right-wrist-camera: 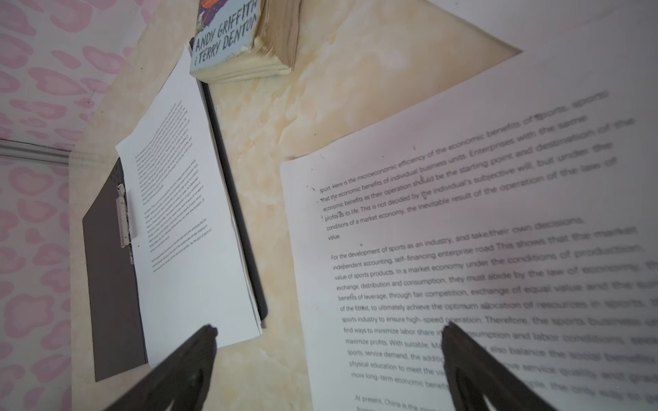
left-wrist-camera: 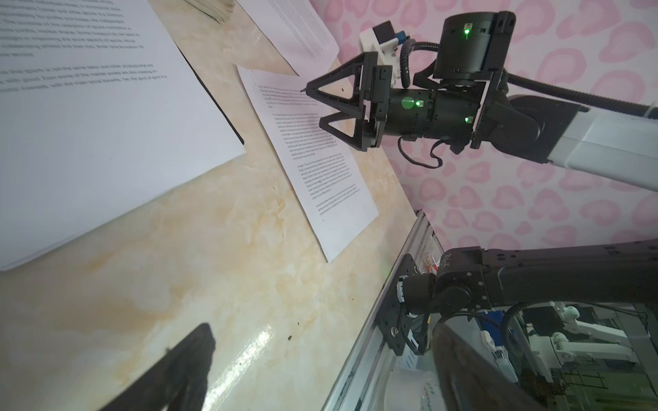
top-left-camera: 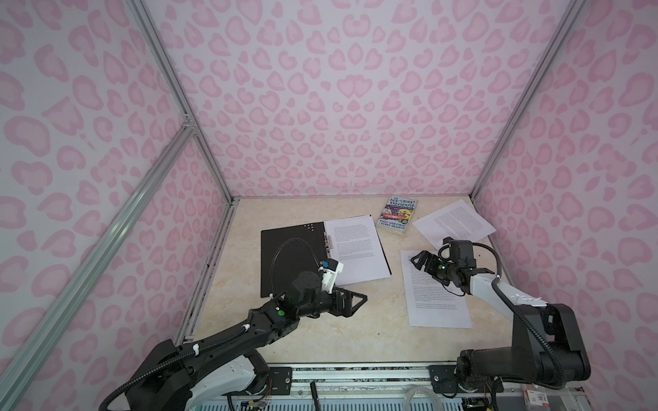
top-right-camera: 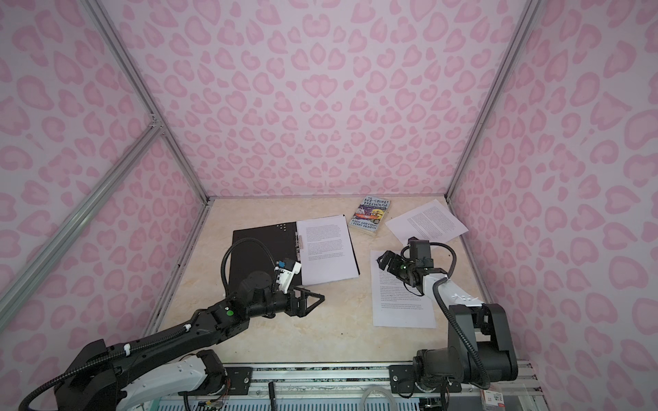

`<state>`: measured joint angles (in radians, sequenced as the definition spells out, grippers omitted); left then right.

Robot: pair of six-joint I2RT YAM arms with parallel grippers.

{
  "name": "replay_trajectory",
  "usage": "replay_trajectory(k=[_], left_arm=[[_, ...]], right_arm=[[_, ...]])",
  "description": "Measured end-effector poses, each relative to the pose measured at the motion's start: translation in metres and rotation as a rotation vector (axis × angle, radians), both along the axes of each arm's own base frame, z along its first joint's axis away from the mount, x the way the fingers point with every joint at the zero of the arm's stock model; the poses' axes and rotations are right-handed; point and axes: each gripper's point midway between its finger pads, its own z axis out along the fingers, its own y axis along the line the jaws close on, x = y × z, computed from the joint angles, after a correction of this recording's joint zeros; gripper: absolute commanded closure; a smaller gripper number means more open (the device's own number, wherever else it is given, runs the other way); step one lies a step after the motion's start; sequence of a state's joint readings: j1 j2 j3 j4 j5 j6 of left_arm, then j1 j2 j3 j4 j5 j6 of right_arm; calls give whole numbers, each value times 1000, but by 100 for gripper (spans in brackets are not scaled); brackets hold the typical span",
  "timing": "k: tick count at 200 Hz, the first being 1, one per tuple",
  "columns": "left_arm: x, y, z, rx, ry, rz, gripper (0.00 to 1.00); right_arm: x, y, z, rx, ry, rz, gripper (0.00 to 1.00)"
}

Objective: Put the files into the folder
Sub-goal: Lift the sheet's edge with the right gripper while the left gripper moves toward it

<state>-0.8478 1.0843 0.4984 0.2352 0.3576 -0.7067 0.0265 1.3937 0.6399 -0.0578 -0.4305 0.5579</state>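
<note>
The folder (top-left-camera: 288, 256) (top-right-camera: 252, 249) lies open on the left of the table, black inside up, with a metal spine clip (right-wrist-camera: 123, 217). On its right half rests a stack of files (top-left-camera: 356, 249) (top-right-camera: 327, 249) (left-wrist-camera: 89, 124) (right-wrist-camera: 185, 213). A loose printed sheet (top-left-camera: 434, 306) (top-right-camera: 398, 306) (left-wrist-camera: 320, 170) (right-wrist-camera: 463, 231) lies front right, another sheet (top-left-camera: 452, 224) (top-right-camera: 427, 222) back right. My right gripper (top-left-camera: 414, 261) (top-right-camera: 381, 258) (left-wrist-camera: 313, 106) (right-wrist-camera: 329, 327) is open above the near sheet's far-left corner. My left gripper (top-left-camera: 359, 302) (top-right-camera: 318, 300) (left-wrist-camera: 320, 373) is open and empty over bare table, just in front of the folder.
A paperback book (top-left-camera: 400, 215) (top-right-camera: 372, 215) (right-wrist-camera: 228, 35) lies at the back between the folder and the far sheet. Pink patterned walls close the table on three sides. An aluminium rail (top-left-camera: 356, 368) with both arm bases runs along the front edge.
</note>
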Motion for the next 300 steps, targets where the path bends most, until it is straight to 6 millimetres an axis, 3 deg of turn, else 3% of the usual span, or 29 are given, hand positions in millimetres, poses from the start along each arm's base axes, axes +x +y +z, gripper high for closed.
replay_trajectory(k=[23,52,79,105,136,179,224,300], left_arm=[[-7,-12,-11,30,24,-21,4],[-6,-24,-20,61,44,-21,4],[0,-43,-30,88,57,-33,6],[7,-66,-38,106,78,-48,7],[18,-97,-50,123,116,-64,7],[45,-134,-87,169,186,-34,10],[60,-162,-111,167,243,-20,10],[81,-197,-113,40,280,19,9]], right_arm=[[-10,-3,-8,-10,19,-27,2],[-14,-26,-1,-75,-19,-124,2],[-28,-43,-31,-113,69,-202,2],[-11,-49,-32,-63,25,-243,2],[-6,-47,-30,-28,-7,-256,3],[-11,-44,-27,9,-9,-266,3],[-9,-42,-28,26,-6,-267,4],[-7,-39,-27,54,-10,-269,4]])
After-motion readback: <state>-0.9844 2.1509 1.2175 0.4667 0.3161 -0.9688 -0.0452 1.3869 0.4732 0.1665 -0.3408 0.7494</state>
